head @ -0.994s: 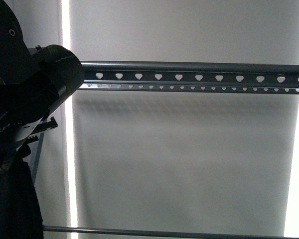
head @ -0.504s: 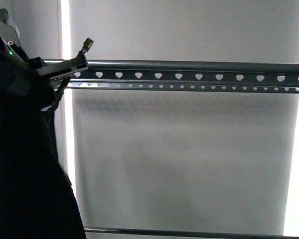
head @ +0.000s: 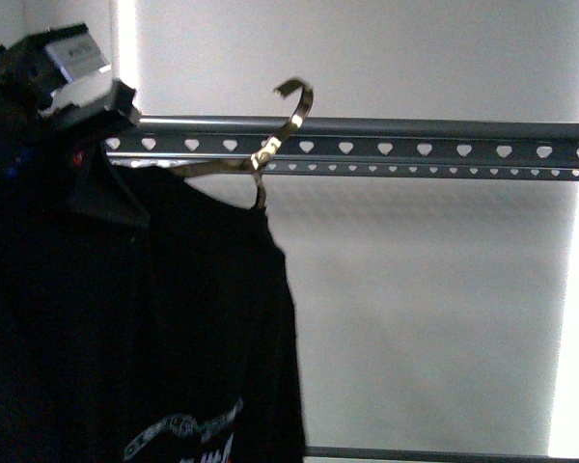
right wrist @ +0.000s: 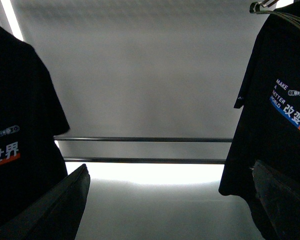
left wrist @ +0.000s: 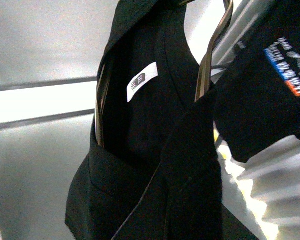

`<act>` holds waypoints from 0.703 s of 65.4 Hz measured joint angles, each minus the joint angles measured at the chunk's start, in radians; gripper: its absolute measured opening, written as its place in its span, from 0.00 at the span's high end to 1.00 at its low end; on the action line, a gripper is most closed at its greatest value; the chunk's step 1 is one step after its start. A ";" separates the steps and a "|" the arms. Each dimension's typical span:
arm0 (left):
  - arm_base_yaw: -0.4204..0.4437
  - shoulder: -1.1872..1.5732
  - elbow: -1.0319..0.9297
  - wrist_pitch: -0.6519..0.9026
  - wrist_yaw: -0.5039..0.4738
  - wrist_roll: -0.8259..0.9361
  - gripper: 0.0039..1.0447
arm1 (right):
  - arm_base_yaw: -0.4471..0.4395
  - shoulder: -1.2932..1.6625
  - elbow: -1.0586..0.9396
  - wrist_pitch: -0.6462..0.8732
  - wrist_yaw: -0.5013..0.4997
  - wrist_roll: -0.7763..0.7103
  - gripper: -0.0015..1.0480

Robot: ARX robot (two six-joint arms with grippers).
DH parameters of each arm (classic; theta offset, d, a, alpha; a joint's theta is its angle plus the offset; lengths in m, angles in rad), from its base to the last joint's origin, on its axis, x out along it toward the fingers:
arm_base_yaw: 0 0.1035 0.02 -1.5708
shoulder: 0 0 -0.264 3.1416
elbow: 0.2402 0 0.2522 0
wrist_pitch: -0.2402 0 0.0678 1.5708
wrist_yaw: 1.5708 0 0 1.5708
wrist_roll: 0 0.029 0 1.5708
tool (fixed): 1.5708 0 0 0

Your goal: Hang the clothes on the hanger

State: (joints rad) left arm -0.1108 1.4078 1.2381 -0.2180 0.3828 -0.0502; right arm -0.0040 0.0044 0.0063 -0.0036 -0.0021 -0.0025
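One hook is deciding this step. The left gripper [head: 96, 145] is holding up the black T-shirt [head: 193, 318], which is hanging below it. It is apparently clamped on the shoulder, though shadow is hiding its fingers. Just beside the gripper, the coat-hanger hook [head: 295, 116] is tilting above the rack rail [head: 444, 150]. Levelling the hook before lowering it squarely should seat it. The right gripper [right wrist: 167, 200] is gaping wide and empty.

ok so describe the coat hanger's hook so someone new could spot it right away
Across the front view runs a straight grey rail punched with heart-shaped holes. Near its left end hangs a black T-shirt, and from its collar a thin wire hook rises across the rail. It is the only shiny, brass-coloured, curved thing there.
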 joint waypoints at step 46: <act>0.020 0.329 0.602 -0.644 0.765 0.696 0.94 | 0.000 0.000 0.000 0.000 0.000 0.000 0.07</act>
State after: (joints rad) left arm -0.0910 1.7370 1.8404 -0.8616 1.1477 0.6456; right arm -0.0040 0.0044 0.0063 -0.0036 -0.0017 -0.0025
